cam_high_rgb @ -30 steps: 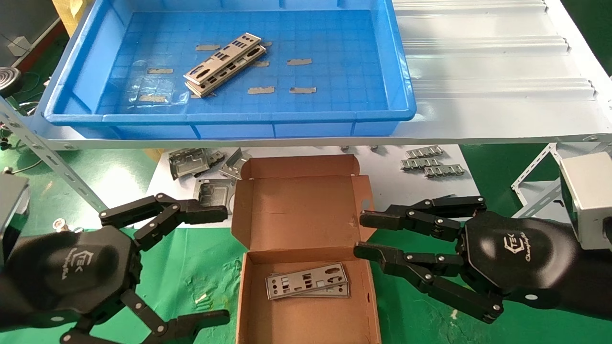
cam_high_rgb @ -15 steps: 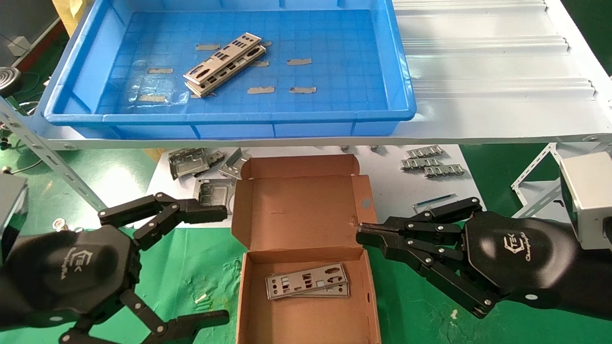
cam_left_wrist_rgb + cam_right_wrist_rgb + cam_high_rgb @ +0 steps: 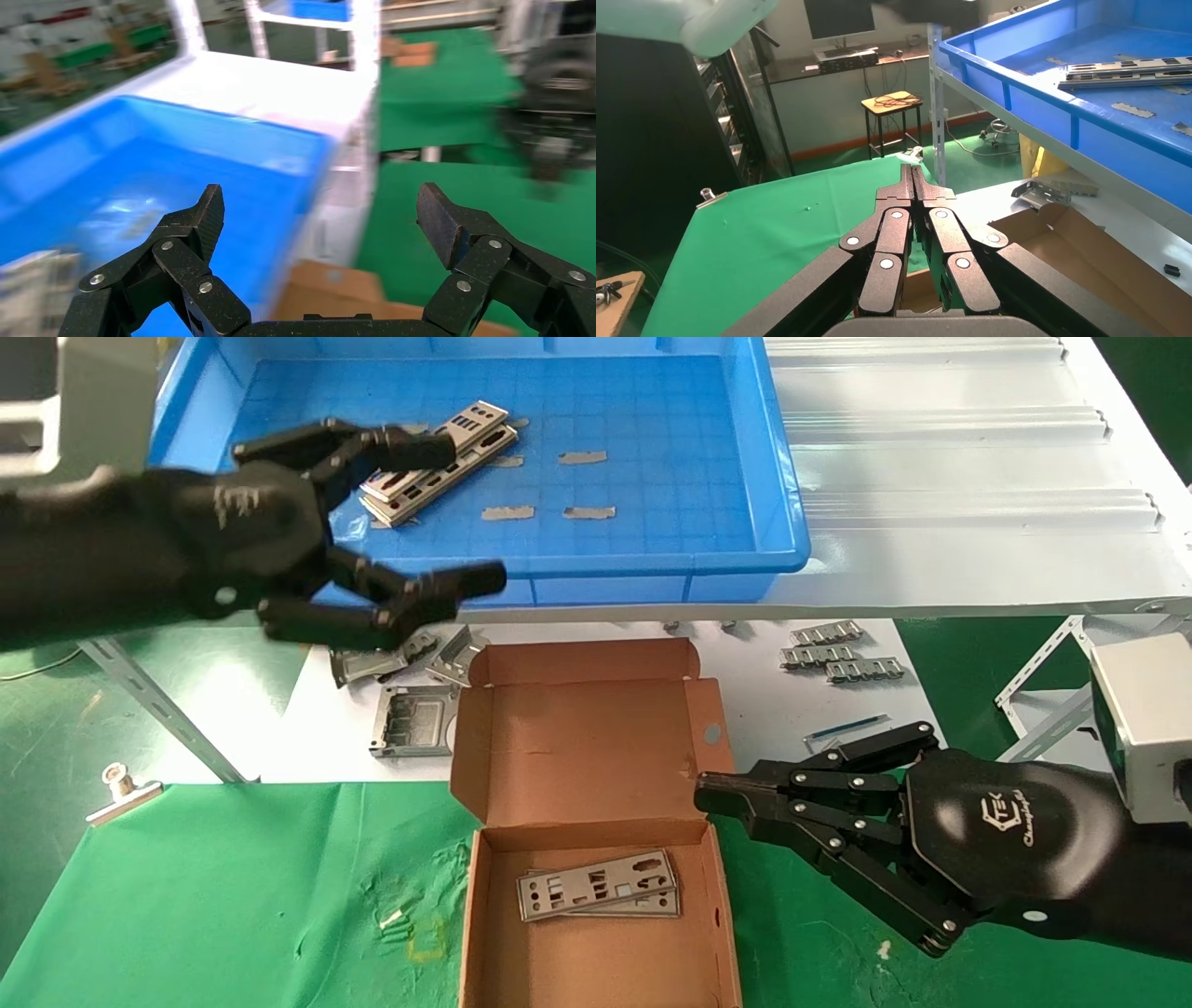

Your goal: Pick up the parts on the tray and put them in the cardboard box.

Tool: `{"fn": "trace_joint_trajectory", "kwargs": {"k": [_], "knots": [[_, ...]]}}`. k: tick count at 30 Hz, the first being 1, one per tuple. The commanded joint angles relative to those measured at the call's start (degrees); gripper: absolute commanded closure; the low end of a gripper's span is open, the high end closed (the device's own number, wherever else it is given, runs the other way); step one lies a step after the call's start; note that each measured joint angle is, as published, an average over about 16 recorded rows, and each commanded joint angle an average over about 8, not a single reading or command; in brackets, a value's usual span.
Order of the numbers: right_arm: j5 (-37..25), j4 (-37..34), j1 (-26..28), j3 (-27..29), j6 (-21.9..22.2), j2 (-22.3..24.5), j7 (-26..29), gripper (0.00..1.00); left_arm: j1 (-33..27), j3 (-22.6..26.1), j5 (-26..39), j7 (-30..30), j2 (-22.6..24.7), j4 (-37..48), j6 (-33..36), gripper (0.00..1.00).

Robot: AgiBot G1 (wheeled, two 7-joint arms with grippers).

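Parts [image 3: 438, 460] lie stacked two high in the tray [image 3: 773, 486], left of its middle, and two more parts [image 3: 598, 885] rest inside the cardboard box [image 3: 577, 747] near its hinge. A second ago the left gripper [image 3: 445, 514] hung low at the green mat's left edge beside the box; now it has risen over the tray's front rim, jaws spread wide and empty, one finger reaching just over the near end of the stacked plates, the other out in front of the tray's front wall. The right gripper [image 3: 708, 791], open a second ago, is pinched closed on nothing at the box's right edge. The left arm hides the tray's front left corner, and the left wrist view is smeared, so the plates there are hard to make out
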Motion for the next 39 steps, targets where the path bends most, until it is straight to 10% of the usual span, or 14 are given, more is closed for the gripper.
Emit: {"fn": "trace_joint_trajectory", "kwargs": {"k": [1,24,33,39], "knots": [[0.0,0.0,0.0,0.0,0.0,0.0,0.0,1.0,-4.0,1.3,3.0,0.2,2.4,4.1,-1.2,0.0],[0.0,0.0,0.0,0.0,0.0,0.0,0.0,1.0,-25.1,7.2,14.6,8.8,19.6,51.5,-12.4,0.0],[0.0,0.0,0.0,0.0,0.0,0.0,0.0,0.02,-26.1,7.8,15.8,9.8,22.1,56.2,-17.8,0.0],[0.0,0.0,0.0,0.0,0.0,0.0,0.0,0.0,-26.0,7.8,15.7,10.2,22.4,57.6,-16.3,0.0]]}}
